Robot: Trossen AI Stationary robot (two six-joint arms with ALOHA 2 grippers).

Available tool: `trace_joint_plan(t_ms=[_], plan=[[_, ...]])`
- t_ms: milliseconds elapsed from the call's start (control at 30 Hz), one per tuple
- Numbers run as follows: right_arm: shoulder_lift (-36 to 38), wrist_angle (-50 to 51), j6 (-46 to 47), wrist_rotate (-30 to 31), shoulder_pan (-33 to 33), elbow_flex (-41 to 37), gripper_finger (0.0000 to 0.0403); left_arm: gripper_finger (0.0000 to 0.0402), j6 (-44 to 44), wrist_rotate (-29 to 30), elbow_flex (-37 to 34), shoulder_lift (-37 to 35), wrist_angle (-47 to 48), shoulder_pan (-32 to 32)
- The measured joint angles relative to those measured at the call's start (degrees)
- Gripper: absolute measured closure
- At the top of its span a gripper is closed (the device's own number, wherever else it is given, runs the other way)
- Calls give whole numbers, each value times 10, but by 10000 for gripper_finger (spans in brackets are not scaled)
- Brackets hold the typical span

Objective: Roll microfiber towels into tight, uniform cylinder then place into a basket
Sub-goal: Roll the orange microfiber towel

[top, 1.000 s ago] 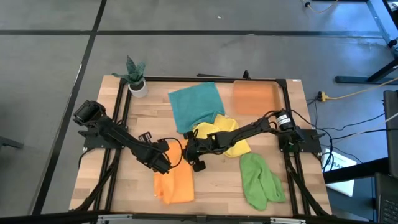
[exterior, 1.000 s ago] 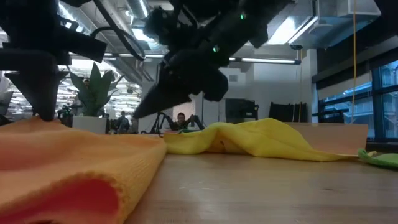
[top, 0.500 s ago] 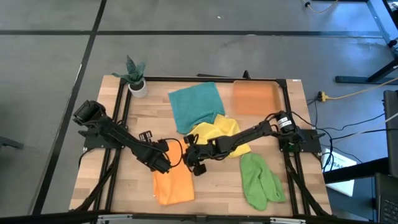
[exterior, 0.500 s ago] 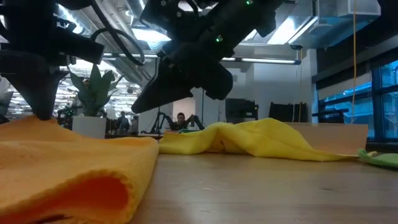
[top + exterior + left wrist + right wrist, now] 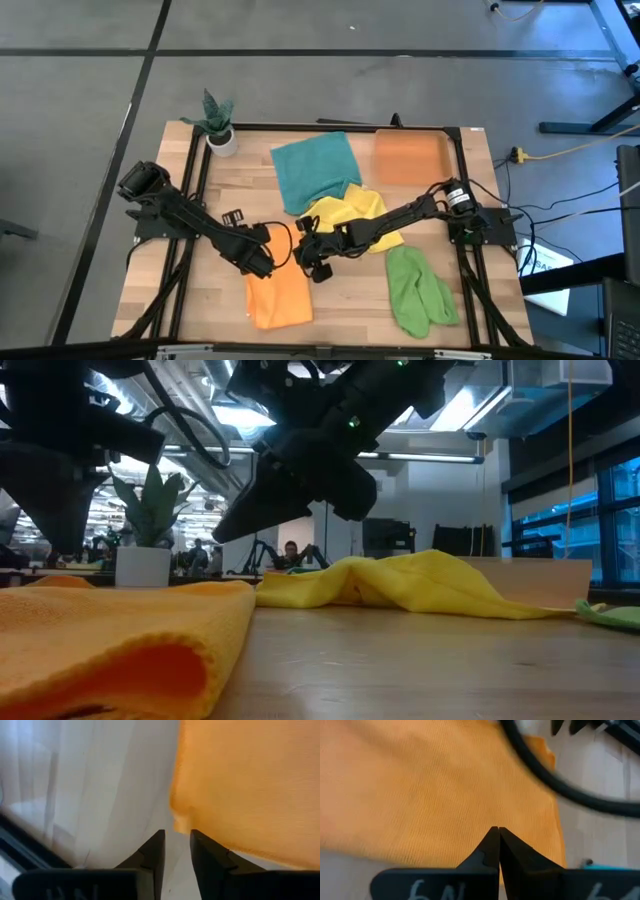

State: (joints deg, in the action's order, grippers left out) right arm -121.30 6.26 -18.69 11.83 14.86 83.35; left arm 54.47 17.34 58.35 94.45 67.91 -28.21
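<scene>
From your low view, the soft orange microfiber towel [image 5: 120, 635] fills the near corner and blocks part of the wooden worktop [image 5: 420, 660]. Only a sliver of the light green towel [image 5: 612, 615] shows at the edge there. That view shows both arms' fingertips.

Your shallow translucent orange plastic basket [image 5: 410, 157] sits at the far side of the worktop, and nothing rolled can be seen in it. The teal towel [image 5: 312, 172] lies flat beside it, and the crumpled yellow towel [image 5: 352, 215] overlaps the teal one's near corner.

Your left end effector [image 5: 174, 851] has its fingers slightly apart just off the orange towel's corner, holding nothing. Your right end effector [image 5: 495, 846] hangs fingers together over the same towel.
</scene>
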Motion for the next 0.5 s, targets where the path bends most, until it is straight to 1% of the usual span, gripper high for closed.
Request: trace_joint_plan(t_ms=[100, 167, 300, 367, 500], plan=[[8, 28, -12, 49, 13, 0, 398, 317, 24, 0, 0, -5, 6, -3], [16, 49, -13, 66, 26, 1, 398, 318, 40, 0, 3, -15, 6, -13], [26, 113, -6, 57, 53, 1, 398, 317, 74, 6, 14, -41, -22, -55], [26, 141, -2, 53, 66, -1, 398, 316, 91, 16, 16, -50, -57, -86], [27, 157, 3, 34, 84, -5, 398, 320, 115, 40, 16, -55, -151, -151]])
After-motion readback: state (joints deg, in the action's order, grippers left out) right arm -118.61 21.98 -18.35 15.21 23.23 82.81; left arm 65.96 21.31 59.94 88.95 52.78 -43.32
